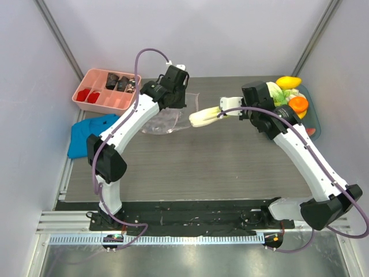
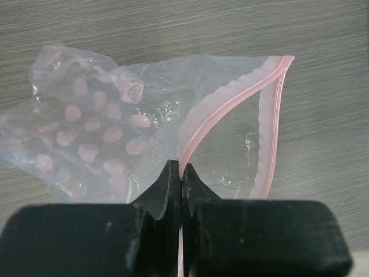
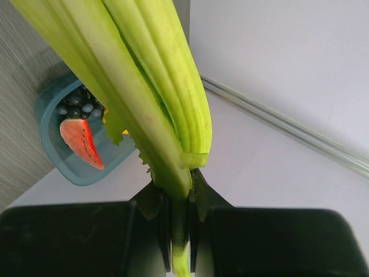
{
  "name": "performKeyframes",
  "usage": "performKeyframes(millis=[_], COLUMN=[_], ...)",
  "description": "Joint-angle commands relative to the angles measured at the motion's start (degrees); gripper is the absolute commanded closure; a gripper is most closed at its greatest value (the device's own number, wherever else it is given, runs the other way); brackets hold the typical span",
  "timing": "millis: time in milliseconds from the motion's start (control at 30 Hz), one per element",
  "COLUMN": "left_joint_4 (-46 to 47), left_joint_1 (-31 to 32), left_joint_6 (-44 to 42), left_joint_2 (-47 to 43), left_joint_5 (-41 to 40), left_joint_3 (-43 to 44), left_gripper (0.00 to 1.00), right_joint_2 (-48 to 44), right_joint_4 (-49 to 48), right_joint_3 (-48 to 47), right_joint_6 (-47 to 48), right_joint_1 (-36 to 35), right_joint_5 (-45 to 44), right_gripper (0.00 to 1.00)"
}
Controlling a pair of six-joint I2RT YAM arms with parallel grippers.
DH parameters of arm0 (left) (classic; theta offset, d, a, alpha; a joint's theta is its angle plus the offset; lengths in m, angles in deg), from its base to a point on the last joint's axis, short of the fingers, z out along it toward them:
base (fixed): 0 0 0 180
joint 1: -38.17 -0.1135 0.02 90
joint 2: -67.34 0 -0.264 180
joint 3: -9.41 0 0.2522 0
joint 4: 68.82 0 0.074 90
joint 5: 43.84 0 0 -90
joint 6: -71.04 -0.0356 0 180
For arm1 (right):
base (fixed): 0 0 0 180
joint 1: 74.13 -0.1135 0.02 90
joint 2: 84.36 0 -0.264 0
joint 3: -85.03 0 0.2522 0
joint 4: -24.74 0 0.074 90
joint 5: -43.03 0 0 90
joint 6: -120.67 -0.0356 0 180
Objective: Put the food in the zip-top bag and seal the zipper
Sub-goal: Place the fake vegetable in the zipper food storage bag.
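1. The right gripper (image 3: 176, 193) is clamped on the celery (image 3: 155, 86). The celery's tip is just beside the mouth of the bag (image 1: 163, 123) and not yet inside.
2. The left gripper (image 2: 181, 176) is pinched tight on the zipper (image 2: 230, 101), holding that mouth open.
3. No food shows inside the bag.
4. Farther off, the orange (image 1: 298, 104), watermelon slice (image 3: 81, 141) and grapes (image 3: 78, 104) wait in the blue dish (image 3: 60, 164). Filling has barely begun, and sealing comes last.
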Motion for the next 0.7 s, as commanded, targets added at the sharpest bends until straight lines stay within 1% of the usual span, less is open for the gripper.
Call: performKeyframes(millis=[0, 67, 200, 267, 400, 500, 533, 567, 667], left_joint_4=[2.19, 2.19, 2.71, 3.5, 4.3, 4.38, 4.47, 4.56, 5.17], left_joint_1=[-0.09, -0.09, -0.09, 0.0, 0.0, 0.09, 0.09, 0.0, 0.0], left_joint_6=[3.13, 3.4, 4.97, 5.24, 6.29, 6.74, 7.26, 7.44, 8.05], left_joint_2=[-1.14, -1.14, -1.58, -2.02, -2.46, -2.9, -3.25, -3.34, -4.04], left_joint_5=[0.14, 0.23, 0.41, 0.93, 1.2, 1.81, 1.73, 1.72, 1.9], left_joint_3=[1.03, 1.12, 0.33, -0.19, -1.25, -1.69, -1.95, -2.48, -3.53], left_gripper=[1.0, 1.0, 1.0, 1.0, 1.0, 1.0, 1.0, 1.0, 1.0], right_joint_2=[4.88, 6.91, 11.39, 12.81, 17.47, 17.83, 16.95, 16.42, 15.54], right_joint_4=[-2.43, -1.2, -0.66, -0.23, 7.4, 6.99, 6.2, 4.1, 3.12], right_joint_3=[-3.35, -5.63, -6.35, -7.49, -11.97, -9.53, -6.47, -5.13, -1.61], right_joint_6=[-6.43, -9.86, -13.56, -17.07, -23.66, -23.41, -22.8, -21.92, -21.12], right_joint_1=[-1.67, -2.46, -4.74, -6.59, -8.7, -10.1, -10.46, -11.07, -11.95], right_joint_5=[-5.71, -6.84, -10.0, -10.81, -10.37, -12.03, -14.22, -14.85, -17.48], right_gripper=[0.99, 0.99, 0.99, 0.99, 0.99, 0.99, 0.99, 0.99, 0.99])
